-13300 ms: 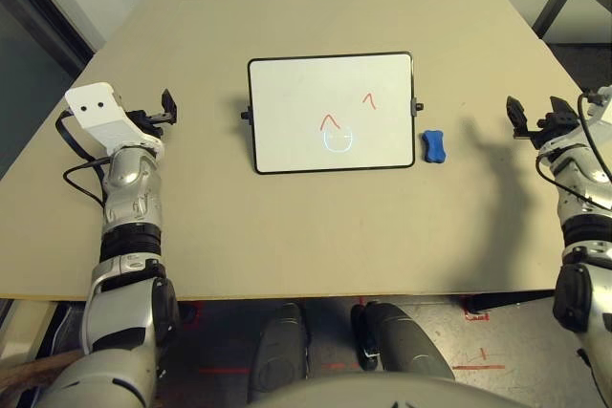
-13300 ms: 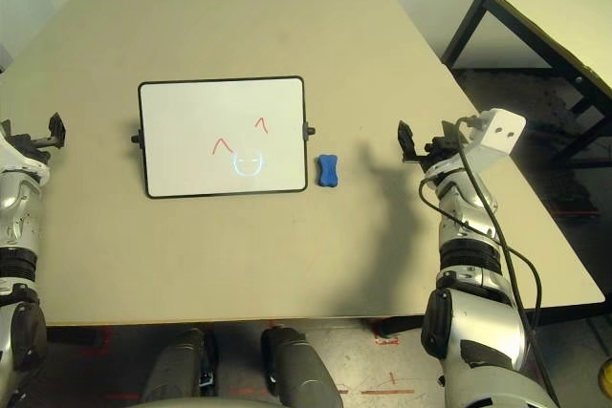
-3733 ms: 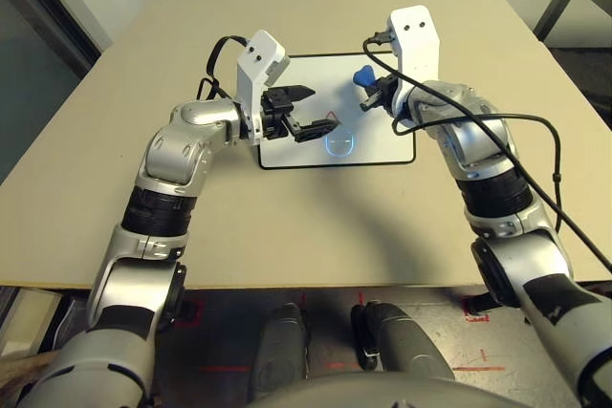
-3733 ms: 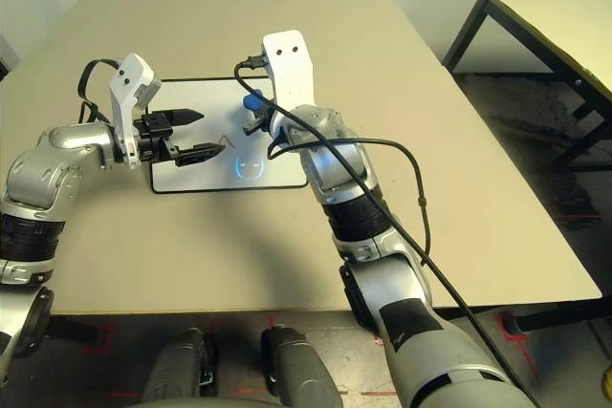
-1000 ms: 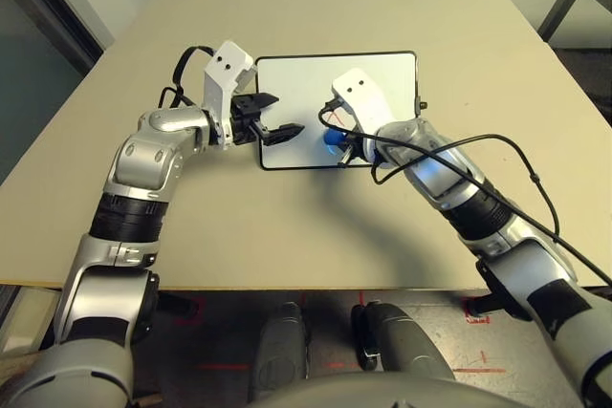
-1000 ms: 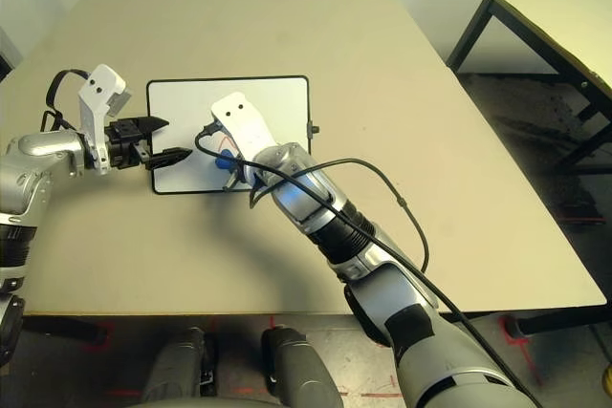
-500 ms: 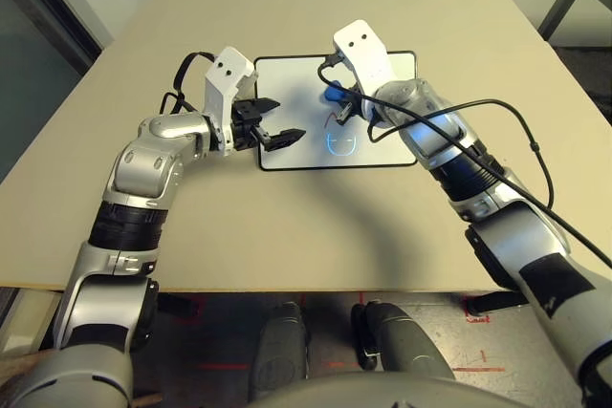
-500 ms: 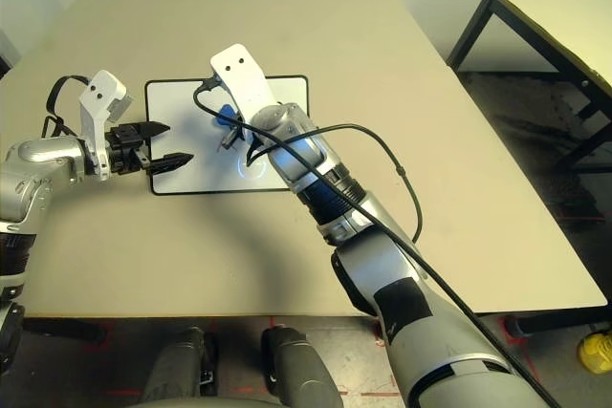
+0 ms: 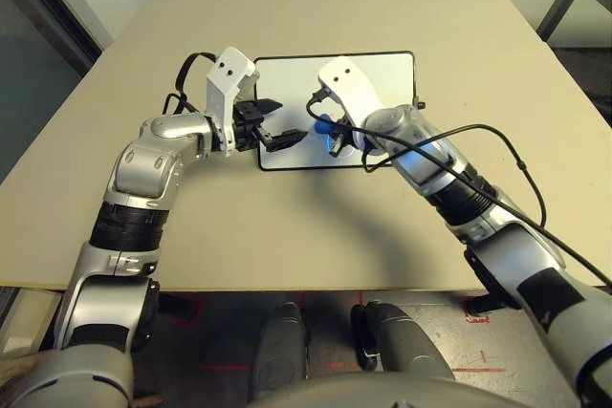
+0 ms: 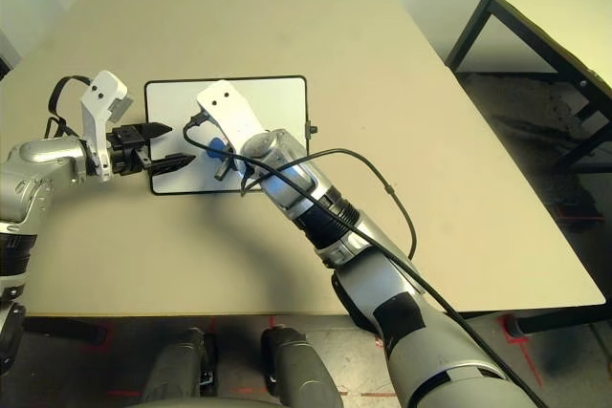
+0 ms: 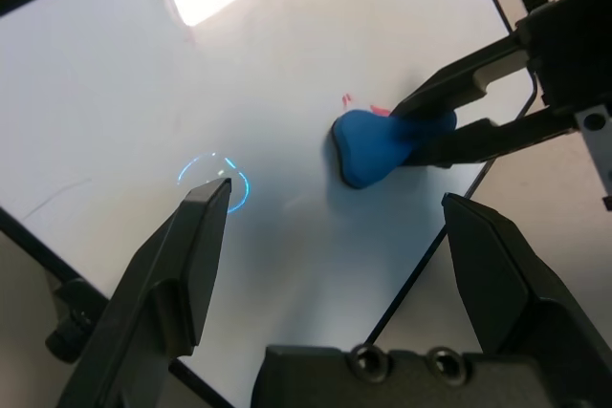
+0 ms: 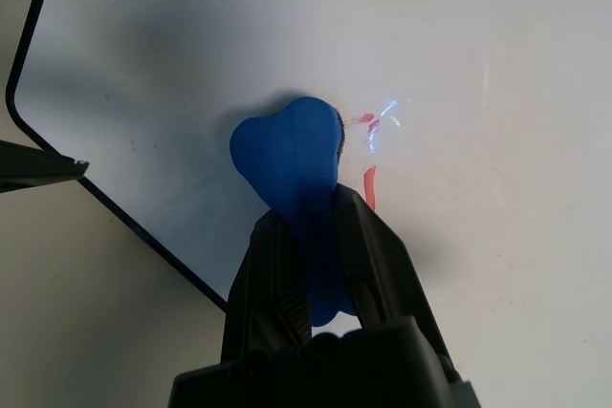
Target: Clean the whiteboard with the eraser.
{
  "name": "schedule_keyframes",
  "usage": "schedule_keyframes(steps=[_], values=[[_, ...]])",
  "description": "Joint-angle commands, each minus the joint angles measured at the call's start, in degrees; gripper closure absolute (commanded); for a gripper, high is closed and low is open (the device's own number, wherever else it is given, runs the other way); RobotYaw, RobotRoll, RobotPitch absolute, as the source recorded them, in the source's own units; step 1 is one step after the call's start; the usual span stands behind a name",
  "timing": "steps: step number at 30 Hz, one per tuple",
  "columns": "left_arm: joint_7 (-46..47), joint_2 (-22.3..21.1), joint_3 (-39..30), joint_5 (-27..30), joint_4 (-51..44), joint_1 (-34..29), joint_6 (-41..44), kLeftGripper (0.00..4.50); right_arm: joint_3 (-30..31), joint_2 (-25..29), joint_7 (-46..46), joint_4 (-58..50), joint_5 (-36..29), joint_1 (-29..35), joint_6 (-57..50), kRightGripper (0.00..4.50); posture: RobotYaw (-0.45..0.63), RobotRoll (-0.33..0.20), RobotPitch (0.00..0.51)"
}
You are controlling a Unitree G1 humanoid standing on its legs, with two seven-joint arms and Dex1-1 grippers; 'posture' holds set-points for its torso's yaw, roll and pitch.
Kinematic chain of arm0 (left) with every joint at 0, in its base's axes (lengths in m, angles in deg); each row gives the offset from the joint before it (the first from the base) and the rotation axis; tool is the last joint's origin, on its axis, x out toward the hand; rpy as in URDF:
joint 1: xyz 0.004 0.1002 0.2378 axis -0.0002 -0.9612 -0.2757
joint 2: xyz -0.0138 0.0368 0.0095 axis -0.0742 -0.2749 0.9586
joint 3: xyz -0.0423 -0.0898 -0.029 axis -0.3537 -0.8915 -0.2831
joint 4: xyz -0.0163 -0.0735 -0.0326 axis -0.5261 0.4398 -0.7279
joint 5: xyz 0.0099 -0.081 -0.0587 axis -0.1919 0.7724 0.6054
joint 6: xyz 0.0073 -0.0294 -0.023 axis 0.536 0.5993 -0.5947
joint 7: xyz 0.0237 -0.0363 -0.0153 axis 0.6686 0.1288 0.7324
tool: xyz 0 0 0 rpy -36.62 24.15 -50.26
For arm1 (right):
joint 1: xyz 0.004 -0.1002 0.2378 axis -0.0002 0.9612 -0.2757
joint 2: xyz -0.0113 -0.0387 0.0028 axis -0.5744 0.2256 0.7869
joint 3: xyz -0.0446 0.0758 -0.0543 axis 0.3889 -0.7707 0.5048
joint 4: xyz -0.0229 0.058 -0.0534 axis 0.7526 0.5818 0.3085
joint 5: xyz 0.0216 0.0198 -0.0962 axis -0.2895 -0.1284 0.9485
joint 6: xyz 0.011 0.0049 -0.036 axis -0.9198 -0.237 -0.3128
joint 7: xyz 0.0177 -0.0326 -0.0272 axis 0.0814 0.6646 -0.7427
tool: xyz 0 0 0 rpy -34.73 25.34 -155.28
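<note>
Currently the eraser is over the whiteboard, slightly left of centre and toward the near side; the board stands tilted on the worktop. Right fingers are closed on the eraser's narrow waist, one on each side, with a rounded end sticking out past the tips. Left fingers stand wide apart and hold nothing, over the board's left part and close to the eraser. Short red marks show just beside the eraser's edge; a thin pale-blue ring shows too. Whether the wiping face is pressed to the board cannot be settled from these angles. Judgement: wiping is the step in hand, unfinished while red shows. Handling, estimated: eraser light, body probably a slightly yielding foam, with a darker layer at its edge that looks like the felt. The waist is the right place to hold, since the wider ends should resist slipping out lengthwise; a pinch nearer one end might let it pivot under drag. Board face likely stiff and slick, so moderate, even pressure with the felt flat should serve. Hard pushing could slide the board; if steadying is wanted, the left fingers should bear on its frame, clear of the stroke.
</note>
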Motion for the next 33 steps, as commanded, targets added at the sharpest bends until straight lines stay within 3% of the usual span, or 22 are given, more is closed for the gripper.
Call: schedule_keyframes(steps=[1, 12, 17, 26, 33], values=[[0.1, 0.2, 0.2, 0.0, -0.8, 0.0, 0.6, 0.0, -0.1, 0.5, -0.1, 1.6, 0.7, 0.3, -0.4, 3.96, 0.04, 0.0, 0.109], [0.2, 0.0, 0.3, 0.2, -1.2, 0.0, 1.0, 0.0, -3.3, 5.6, -1.6, 6.0, 1.0, -6.1, 1.0, 3.97, 0.03, 0.0, 0.11], [0.2, 0.1, 0.3, 0.2, -1.1, -0.1, 0.9, 0.0, -1.2, 6.4, -3.3, 2.9, 1.0, -4.9, -0.9, 3.97, 0.03, 0.0, 0.106], [0.5, 0.4, 0.3, 0.0, -0.6, 0.1, 0.4, 0.0, 8.1, 8.5, -8.2, -8.7, 0.9, -0.4, -7.5, 3.97, 0.04, 0.0, 0.098], [0.7, 0.5, 0.1, 0.1, -0.6, 0.1, 0.4, 0.0, 5.7, 7.8, -7.1, -3.1, 1.9, -3.9, -4.0, 3.97, 0.04, 0.0, 0.095]])
